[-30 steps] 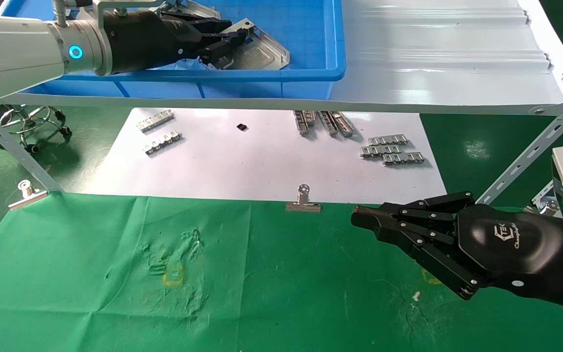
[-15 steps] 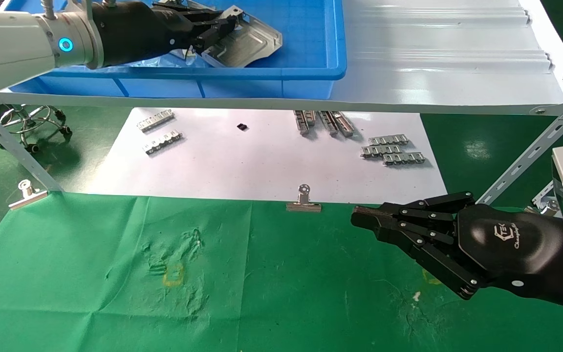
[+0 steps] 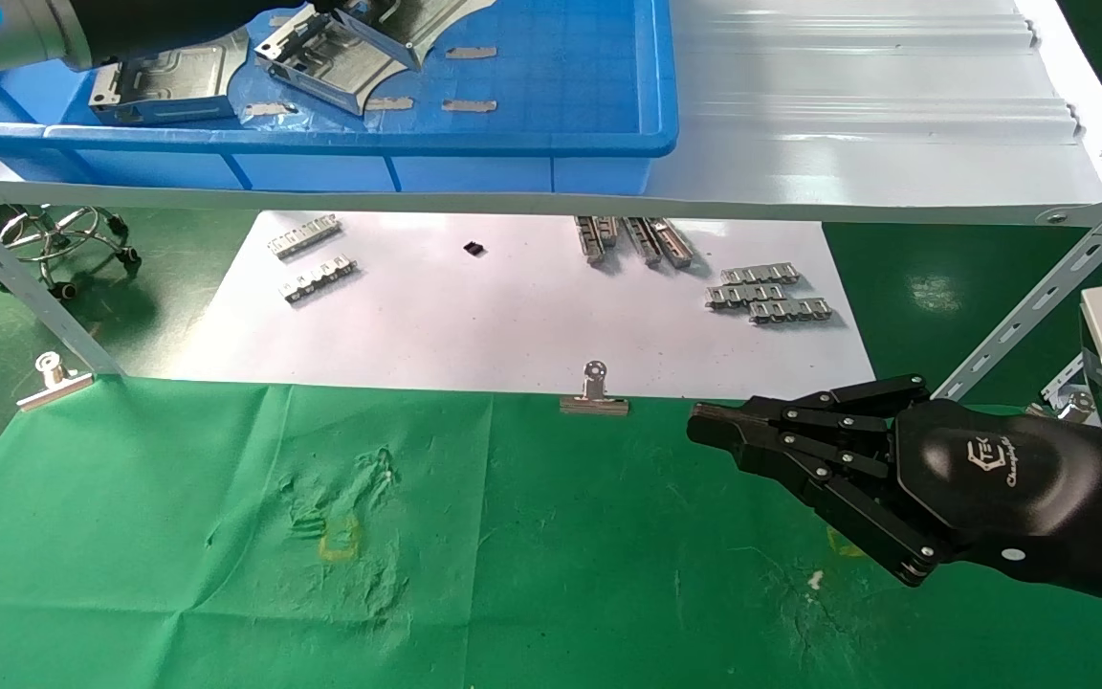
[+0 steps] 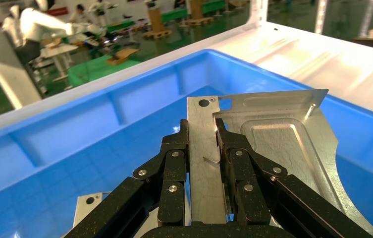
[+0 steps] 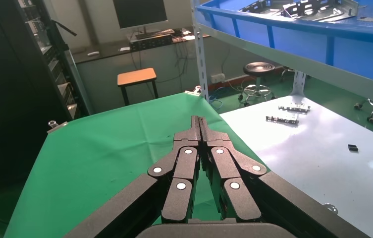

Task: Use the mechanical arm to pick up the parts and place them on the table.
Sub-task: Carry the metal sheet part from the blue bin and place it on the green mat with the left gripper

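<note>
My left gripper (image 4: pixel 201 131) is shut on the slotted raised edge of a silver stamped plate (image 4: pixel 283 148) and holds it up over the blue bin (image 4: pixel 75 129). In the head view the left arm (image 3: pixel 159 24) is mostly past the top left edge, with the held plate (image 3: pixel 417 19) at the top. Two more plates (image 3: pixel 168 81) (image 3: pixel 321 62) lie in the bin (image 3: pixel 513 144). My right gripper (image 3: pixel 704 421) is shut and empty, parked high over the green cloth table (image 3: pixel 226 574) at the right; it also shows in the right wrist view (image 5: pixel 199 121).
The bin stands on a white metal shelf (image 3: pixel 848 115) on upright legs (image 3: pixel 25 297). Below it a white paper sheet (image 3: pixel 513 325) carries small ridged metal strips (image 3: pixel 766 292) (image 3: pixel 312 258). Binder clips (image 3: pixel 594 397) (image 3: pixel 54 381) sit at the cloth's far edge.
My left arm has risen with the plate, uncovering two plates in the bin. The right arm has not moved.
</note>
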